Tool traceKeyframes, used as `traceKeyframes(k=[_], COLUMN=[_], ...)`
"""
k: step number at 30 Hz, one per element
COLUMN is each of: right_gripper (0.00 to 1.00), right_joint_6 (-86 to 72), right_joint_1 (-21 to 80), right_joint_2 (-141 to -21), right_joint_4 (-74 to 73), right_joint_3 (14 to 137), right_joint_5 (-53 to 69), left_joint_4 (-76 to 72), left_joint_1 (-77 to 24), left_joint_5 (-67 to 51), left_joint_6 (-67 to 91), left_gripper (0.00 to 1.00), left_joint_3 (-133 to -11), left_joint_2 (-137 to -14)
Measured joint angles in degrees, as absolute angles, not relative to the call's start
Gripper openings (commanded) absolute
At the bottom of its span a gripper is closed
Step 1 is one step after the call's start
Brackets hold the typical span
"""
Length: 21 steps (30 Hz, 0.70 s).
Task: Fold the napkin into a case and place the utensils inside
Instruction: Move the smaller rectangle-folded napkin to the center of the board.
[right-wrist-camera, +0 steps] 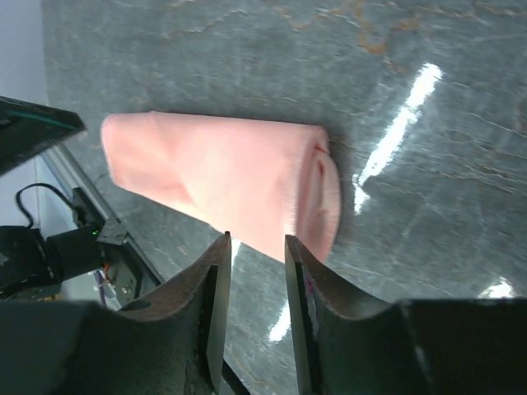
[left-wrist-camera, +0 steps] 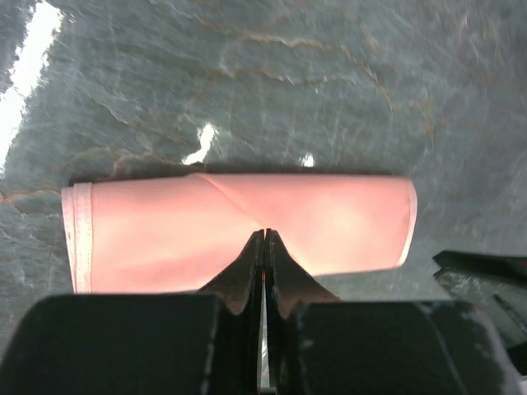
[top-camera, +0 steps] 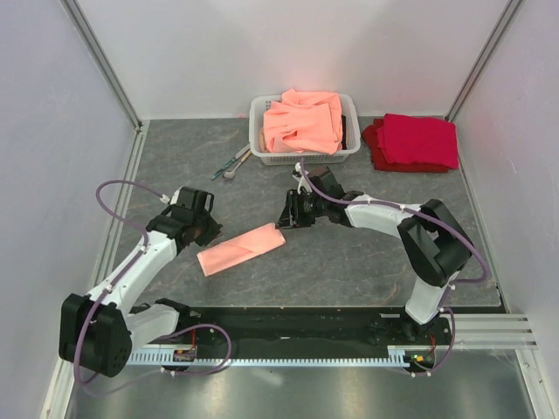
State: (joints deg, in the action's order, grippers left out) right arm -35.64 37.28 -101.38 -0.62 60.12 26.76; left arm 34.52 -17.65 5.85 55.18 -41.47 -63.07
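Note:
The pale-pink napkin (top-camera: 242, 249) lies on the table folded into a long narrow strip, also seen in the left wrist view (left-wrist-camera: 165, 239) and the right wrist view (right-wrist-camera: 222, 169). My left gripper (top-camera: 208, 232) hovers at the strip's left end. Its fingertips (left-wrist-camera: 265, 232) are pressed together, shut, above the table just behind the cloth's left end with nothing visibly between them. My right gripper (top-camera: 281, 218) is at the strip's right end. It stands (right-wrist-camera: 257, 239) partly open, empty, just short of the rolled end. The utensils (top-camera: 231, 163), teal-handled pieces and a spoon, lie left of the basket.
A white basket (top-camera: 258, 113) heaped with orange-salmon cloths (top-camera: 304, 122) stands at the back centre. Deep red folded cloths (top-camera: 412, 141) lie to its right. White walls close in the table on the left, back and right.

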Motion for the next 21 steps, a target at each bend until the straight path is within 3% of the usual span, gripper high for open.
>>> traceKeyframes(k=[11, 21], right_gripper=[0.36, 0.34], right_joint_6=[-34.13, -38.59], right_joint_1=[36.14, 38.48], right_joint_2=[-104.90, -105.73], right_joint_4=[0.99, 12.64], right_joint_3=[55.61, 49.41], right_joint_5=[25.39, 28.25], left_joint_4=[32.42, 31.29], left_joint_1=[-15.11, -11.27], left_joint_5=[7.42, 6.94], left_joint_6=[57.23, 57.93], left_gripper=[0.02, 0.02], left_joint_3=[-37.85, -38.46], left_joint_2=[-73.19, -77.95])
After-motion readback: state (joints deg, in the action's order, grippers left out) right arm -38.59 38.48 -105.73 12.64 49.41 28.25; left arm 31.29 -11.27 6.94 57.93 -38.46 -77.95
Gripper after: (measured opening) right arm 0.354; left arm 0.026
